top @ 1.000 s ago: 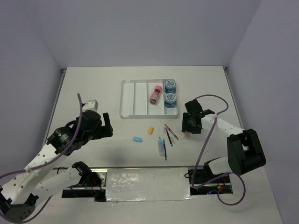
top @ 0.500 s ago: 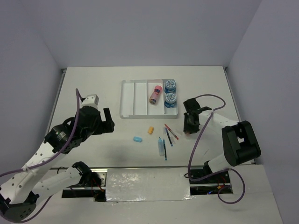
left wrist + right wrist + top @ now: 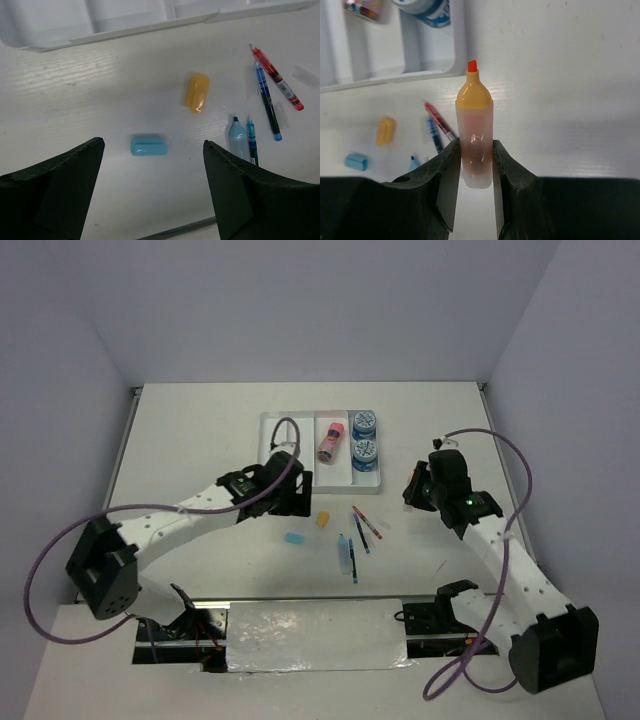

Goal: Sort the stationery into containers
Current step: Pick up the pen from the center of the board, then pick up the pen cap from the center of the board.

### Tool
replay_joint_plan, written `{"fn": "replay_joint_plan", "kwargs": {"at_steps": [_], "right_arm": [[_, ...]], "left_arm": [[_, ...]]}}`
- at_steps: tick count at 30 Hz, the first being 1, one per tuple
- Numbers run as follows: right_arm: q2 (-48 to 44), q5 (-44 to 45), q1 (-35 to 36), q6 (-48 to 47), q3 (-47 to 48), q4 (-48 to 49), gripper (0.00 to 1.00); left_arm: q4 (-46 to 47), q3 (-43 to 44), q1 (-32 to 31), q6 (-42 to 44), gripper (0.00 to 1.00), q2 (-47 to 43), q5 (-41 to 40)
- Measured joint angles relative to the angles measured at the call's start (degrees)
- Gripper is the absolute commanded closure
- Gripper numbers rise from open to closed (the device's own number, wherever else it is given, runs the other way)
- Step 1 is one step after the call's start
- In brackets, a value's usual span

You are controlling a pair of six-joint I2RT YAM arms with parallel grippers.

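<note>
my right pincer [image 3: 476,150] pinched a marker [image 3: 475,125] by its pale pink barrel, the orange tip pointing away from my wrist, over the table [image 3: 200,430] toward its right edge. my left pincer [image 3: 293,502] hung spread wide above the light-blue marker cap, gripping nothing. the orange marker cap lay near it, toward the tray [image 3: 272,455]. the tray sat toward the far edge, with two blue jars [image 3: 364,424] in its rightmost compartment and a pink cylinder [image 3: 331,443] tilted in the next one. a red pen [image 3: 276,79] and a blue pen [image 3: 266,101] lay side by side on the table, between the tray and the near edge.
</note>
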Motion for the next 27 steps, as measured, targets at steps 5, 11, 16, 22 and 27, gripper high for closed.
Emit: {"fn": "replay_joint_plan", "kwargs": {"at_steps": [5,11,16,22,27], "right_arm": [[-8.66,-2.25,0.15,-0.37,0.00,-2.51,0.99],[-13.75,-8.04,0.26,-1.66,0.02,-5.49,0.98],[-14.19,-9.77,0.26,-2.82,0.63,-7.21,0.97],[-15.13,-11.26,0.35,-3.34,0.63,-7.63,0.96],[-15.15,-12.02,0.35,-3.72,0.63,-7.63,0.96]], "left_arm": [[3.82,4.26,-2.93,0.76,0.15,11.41,0.46],[6.73,9.97,-3.67,1.60,0.22,19.85,0.44],[7.15,12.94,-4.83,2.45,0.30,24.44,0.42],[7.06,12.98,-5.49,2.75,0.32,27.32,0.50],[7.15,12.61,-5.88,2.84,0.42,27.34,0.50]]}}
